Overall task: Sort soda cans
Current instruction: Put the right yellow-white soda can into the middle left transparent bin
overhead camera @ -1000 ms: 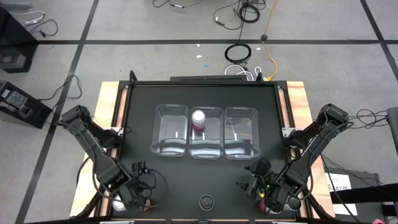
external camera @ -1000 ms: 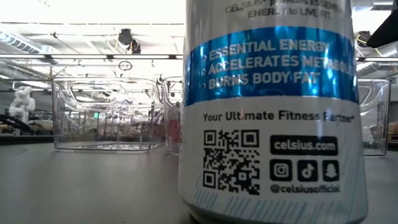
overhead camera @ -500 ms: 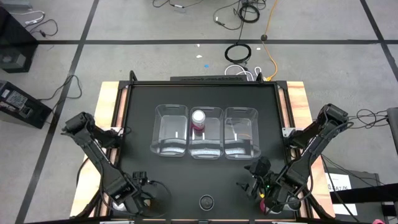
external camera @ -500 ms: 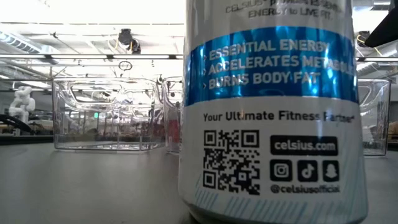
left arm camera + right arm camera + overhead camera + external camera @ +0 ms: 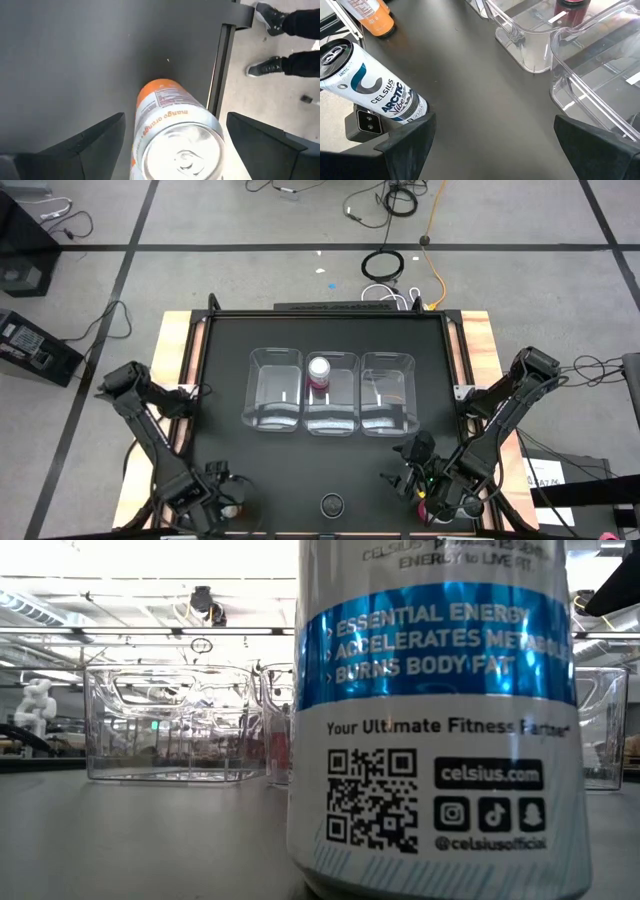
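Left gripper [image 5: 172, 135] astride orange can [image 5: 172, 135]

Orange can [image 5: 172, 132], silver-blue can [image 5: 331, 504] and pink can [image 5: 319, 373] stand upright, well apart.

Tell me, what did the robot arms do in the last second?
The left gripper slid back toward the table's near edge and now sits open around an orange can, not squeezing it. The right gripper, the pink can in the middle bin and the silver can stayed put.
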`<state>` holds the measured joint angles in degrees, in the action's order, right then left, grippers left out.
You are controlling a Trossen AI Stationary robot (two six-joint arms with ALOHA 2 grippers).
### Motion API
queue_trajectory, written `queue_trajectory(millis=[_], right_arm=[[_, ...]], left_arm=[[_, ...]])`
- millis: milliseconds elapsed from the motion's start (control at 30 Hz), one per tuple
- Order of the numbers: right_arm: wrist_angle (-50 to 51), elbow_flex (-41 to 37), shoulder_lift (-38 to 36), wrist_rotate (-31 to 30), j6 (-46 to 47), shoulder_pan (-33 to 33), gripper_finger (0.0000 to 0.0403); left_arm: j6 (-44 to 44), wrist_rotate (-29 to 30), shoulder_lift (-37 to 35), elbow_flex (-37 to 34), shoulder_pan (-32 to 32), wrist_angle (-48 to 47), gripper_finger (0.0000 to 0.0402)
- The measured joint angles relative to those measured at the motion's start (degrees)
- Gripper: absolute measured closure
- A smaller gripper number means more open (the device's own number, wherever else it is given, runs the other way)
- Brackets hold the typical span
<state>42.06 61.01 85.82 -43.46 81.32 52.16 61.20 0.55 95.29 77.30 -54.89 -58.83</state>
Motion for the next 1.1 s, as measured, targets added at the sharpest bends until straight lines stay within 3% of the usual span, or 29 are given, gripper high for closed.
queue_trajectory(millis=[500, 1100], right_arm=[[-0.86, -0.02, 0.0, 0.02, 0.6, -0.01, 0.0005], [-2.93, -0.02, 0.0, 0.02, 2.23, -0.02, 0.0005]], left_arm=[[1.41, 3.42, 0.0, 0.0, -4.54, -0.05, 0.0045], [-0.08, 3.46, 0.0, -4.98, -4.88, 4.0, 0.0046]])
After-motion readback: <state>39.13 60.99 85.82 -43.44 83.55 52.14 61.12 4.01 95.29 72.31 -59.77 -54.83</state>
